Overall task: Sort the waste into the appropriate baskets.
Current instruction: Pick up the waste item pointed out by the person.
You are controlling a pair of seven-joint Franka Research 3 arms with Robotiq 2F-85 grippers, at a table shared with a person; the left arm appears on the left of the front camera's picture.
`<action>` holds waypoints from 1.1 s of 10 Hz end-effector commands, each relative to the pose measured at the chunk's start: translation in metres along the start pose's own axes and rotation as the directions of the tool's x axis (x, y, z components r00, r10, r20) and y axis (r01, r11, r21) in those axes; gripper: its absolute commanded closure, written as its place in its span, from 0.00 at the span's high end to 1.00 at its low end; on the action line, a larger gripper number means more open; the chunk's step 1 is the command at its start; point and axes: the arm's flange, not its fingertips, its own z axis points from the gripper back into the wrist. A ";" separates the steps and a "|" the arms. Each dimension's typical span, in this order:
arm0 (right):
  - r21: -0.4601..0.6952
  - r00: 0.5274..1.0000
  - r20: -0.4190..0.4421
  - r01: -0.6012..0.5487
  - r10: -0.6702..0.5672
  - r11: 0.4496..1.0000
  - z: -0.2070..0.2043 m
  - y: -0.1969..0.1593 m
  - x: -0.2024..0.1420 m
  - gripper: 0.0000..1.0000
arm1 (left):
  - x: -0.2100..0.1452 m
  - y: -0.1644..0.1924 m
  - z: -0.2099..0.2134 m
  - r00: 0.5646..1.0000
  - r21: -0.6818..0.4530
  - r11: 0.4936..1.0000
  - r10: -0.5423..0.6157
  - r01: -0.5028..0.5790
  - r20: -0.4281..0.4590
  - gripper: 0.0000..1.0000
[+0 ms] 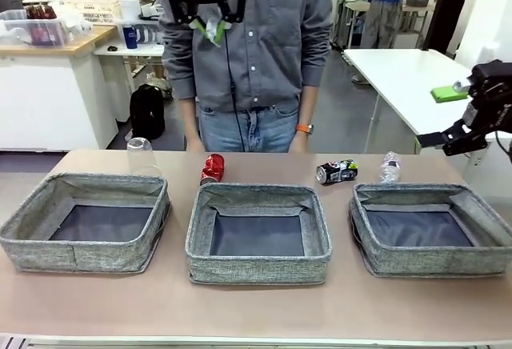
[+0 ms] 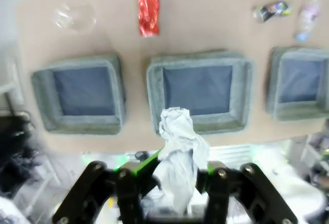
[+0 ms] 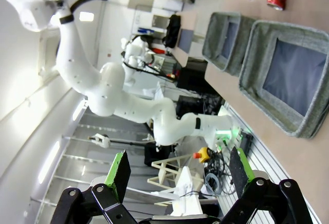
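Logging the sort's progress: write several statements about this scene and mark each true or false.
1. The fingers of the left gripper are shut on the paper ball. True.
2. The red can lies inside the middle basket. False: it lies on the table behind that basket.
3. The left basket, middle basket and right basket are all empty. True.
4. The right gripper holds the clear bottle. False: its fingers are open and empty; the bottle is on the table behind the right basket.
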 end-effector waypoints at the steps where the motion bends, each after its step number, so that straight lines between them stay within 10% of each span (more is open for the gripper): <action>1: 0.020 1.000 0.010 -0.030 0.030 0.999 -0.001 0.001 0.003 1.00 | 0.036 -0.033 0.052 0.999 0.044 0.998 0.054 -0.054 -0.005 0.11; 11: 0.020 1.000 0.010 -0.030 0.030 0.999 -0.001 0.001 0.003 1.00 | -0.006 -0.017 0.009 0.999 0.016 0.999 0.033 -0.033 -0.013 0.11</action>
